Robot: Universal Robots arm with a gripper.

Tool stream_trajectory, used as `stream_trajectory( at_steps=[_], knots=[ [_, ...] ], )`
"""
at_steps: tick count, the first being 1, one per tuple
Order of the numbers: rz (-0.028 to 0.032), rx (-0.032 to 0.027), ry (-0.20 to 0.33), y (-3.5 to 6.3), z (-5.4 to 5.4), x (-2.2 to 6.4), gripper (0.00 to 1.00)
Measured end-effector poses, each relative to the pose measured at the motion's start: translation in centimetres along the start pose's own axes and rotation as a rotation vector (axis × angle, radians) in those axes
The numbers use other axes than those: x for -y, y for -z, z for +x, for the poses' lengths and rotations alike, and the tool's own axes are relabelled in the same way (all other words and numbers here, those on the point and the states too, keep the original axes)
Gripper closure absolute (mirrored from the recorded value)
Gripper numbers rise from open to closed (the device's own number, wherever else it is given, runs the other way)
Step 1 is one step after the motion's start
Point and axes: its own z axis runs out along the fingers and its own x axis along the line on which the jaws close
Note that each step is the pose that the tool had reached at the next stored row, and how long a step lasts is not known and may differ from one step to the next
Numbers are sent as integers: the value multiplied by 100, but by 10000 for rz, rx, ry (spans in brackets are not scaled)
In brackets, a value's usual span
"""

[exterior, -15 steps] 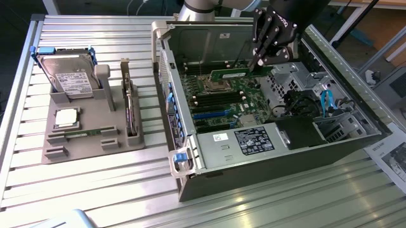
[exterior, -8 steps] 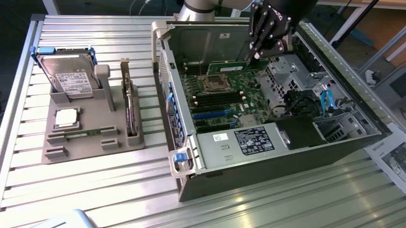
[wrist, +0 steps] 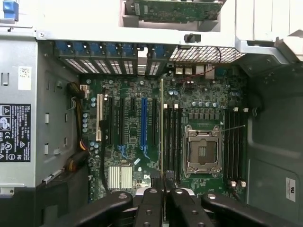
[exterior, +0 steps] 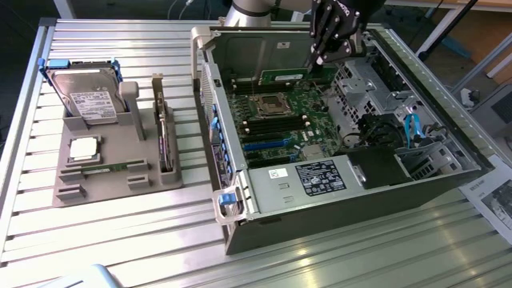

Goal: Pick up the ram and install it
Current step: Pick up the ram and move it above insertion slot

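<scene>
We are logging the arm (exterior: 248, 9) standing behind the case (exterior: 336, 222), wrist tilted, with the pincer (exterior: 322, 60) hanging over the motherboard (exterior: 280, 129). The pincer is grasping the ram (exterior: 284, 76). The green stick is jutting from the fingers toward the exterior view's left, above the board and not yet seated in a slot.

The arm's upper links are running off the frame edge. In the exterior view we are struggling to separate the fingertips from the dark pincer body.

In the wrist view the pincer (wrist: 164, 201) is showing its fingers (wrist: 150, 208) clenched on the ram (wrist: 162, 132), which is reading as a thin edge-on line. Directly below the pincer we are making out black memory slots (wrist: 170, 142), with the processor socket (wrist: 201, 151) just beside them.

The exterior view is adding a tray (exterior: 120, 180), well apart from the pincer toward the exterior view's left. It is carrying a hard drive (exterior: 88, 99) and an upright card (exterior: 164, 141).
</scene>
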Motion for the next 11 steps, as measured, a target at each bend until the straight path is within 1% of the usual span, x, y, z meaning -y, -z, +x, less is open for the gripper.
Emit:
stream_trajectory(
  at_steps=[3,4,9,11],
  knots=[
    [1,1,0,-7,-57,9,87],
    [3,3,0,-15,-111,17,87],
    [2,3,0,-19,-137,20,87],
    [3,4,-1,-25,-165,23,87]
  ],
)
